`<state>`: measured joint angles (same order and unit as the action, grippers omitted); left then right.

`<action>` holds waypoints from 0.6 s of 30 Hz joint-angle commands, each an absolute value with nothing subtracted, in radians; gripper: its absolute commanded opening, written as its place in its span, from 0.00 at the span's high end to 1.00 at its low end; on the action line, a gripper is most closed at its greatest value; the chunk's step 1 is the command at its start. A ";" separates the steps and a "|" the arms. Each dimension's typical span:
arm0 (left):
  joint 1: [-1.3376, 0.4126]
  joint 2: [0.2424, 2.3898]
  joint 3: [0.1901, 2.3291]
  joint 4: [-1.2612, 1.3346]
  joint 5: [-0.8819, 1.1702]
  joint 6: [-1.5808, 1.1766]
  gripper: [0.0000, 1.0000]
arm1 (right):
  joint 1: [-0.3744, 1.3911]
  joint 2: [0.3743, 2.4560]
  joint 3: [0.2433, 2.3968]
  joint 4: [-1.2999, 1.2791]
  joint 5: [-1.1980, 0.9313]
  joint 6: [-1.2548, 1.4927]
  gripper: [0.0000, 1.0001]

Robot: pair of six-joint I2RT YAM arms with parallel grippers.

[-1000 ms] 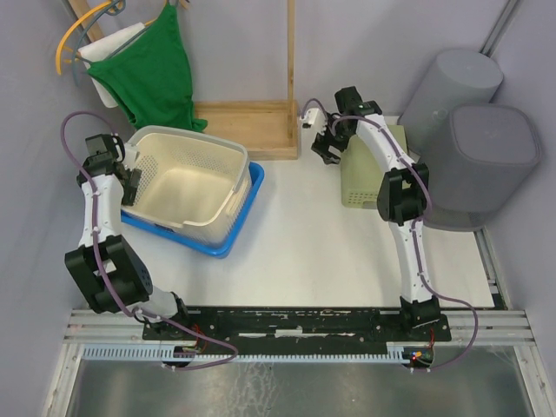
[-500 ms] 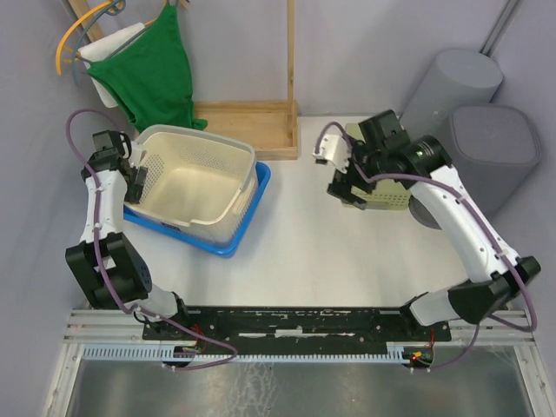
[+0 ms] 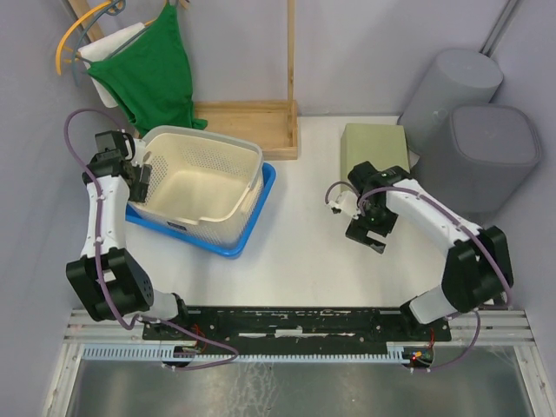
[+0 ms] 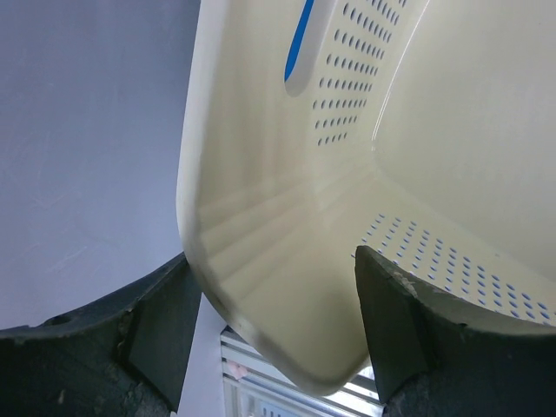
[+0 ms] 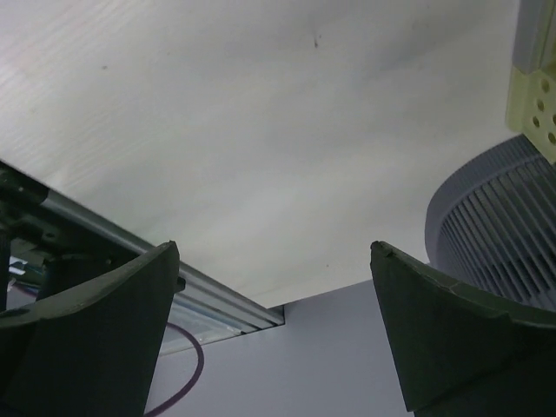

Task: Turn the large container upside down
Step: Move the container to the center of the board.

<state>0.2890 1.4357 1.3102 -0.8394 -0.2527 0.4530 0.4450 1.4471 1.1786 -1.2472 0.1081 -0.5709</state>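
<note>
The large container (image 3: 204, 187), a cream perforated basket, stood at the left of the counter (image 3: 295, 252), mouth up, on a blue tray (image 3: 252, 230). Over the last second it had shifted a little to the right together with the tray, and its left side looked raised, so the tip seemed to have only just begun; it was nowhere near upside down.

The left pincer (image 3: 139, 174) had ridden along with it. In its wrist view the rolled rim at the basket's left corner sat loosely between the open fingers, one outside the wall and one inside, so it was not clamped on that rim.

The right pincer (image 3: 360, 217) had swung away from the small green container (image 3: 373, 148) at the back right and risen a little, over the right front part of the counter, jaws spread wide and holding nothing. That took it farther from the basket.
</note>
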 commanded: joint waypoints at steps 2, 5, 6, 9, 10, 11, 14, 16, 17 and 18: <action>0.284 1.368 1.280 -0.843 -0.273 0.376 0.24 | 0.423 1.603 1.137 -1.001 0.181 -0.549 0.00; 0.283 1.348 1.270 -0.844 -0.270 0.358 0.24 | 0.381 1.703 1.174 -0.928 0.182 -0.556 0.00; 0.284 1.342 1.267 -0.845 -0.267 0.354 0.23 | 0.360 1.734 1.187 -0.899 0.192 -0.562 0.00; 0.284 1.322 1.253 -0.845 -0.275 0.350 0.23 | 0.304 1.812 1.219 -0.816 0.225 -0.581 0.00; 0.284 1.317 1.248 -0.845 -0.279 0.348 0.24 | 0.290 1.835 1.228 -0.788 0.237 -0.588 0.00; 0.284 1.313 1.244 -0.843 -0.284 0.346 0.23 | 0.279 1.850 1.233 -0.758 0.251 -0.596 0.00; 0.284 1.315 1.235 -0.843 -0.280 0.340 0.23 | 0.253 1.892 1.255 -0.661 0.261 -0.617 0.00; 0.284 1.327 1.235 -0.850 -0.278 0.337 0.24 | 0.240 1.931 1.292 -0.633 0.260 -0.623 0.00; 0.284 1.333 1.237 -0.853 -0.282 0.333 0.24 | 0.235 1.950 1.317 -0.625 0.257 -0.620 0.00; 0.282 1.338 1.239 -0.855 -0.285 0.330 0.24 | 0.232 1.968 1.349 -0.621 0.256 -0.617 0.00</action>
<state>0.2855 1.3437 1.2377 -0.8406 -0.2619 0.3798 0.2497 1.9007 1.2587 -0.7666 0.2276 -0.6102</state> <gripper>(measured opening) 0.765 0.997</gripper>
